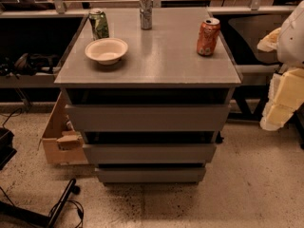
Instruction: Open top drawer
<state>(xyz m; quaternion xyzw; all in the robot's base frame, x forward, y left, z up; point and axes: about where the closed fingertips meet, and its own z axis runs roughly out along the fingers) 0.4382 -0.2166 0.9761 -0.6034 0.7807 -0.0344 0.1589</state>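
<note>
My gripper (281,99) hangs at 3 o'clock, apart from the cabinet (161,56); it is open. The top drawer (147,118) sits at centre, toward 5 o'clock from the bowl (106,50).

3 drawers: top drawer (147,118), mid drawer (149,153), btm drawer (150,175); 3 cans: green can (99,23), silver can (146,12), orange can (208,36); 1 bowl (106,50); 1 desk (166,63); 1 box (59,139); 1 gripper (284,96), rt edge
</note>
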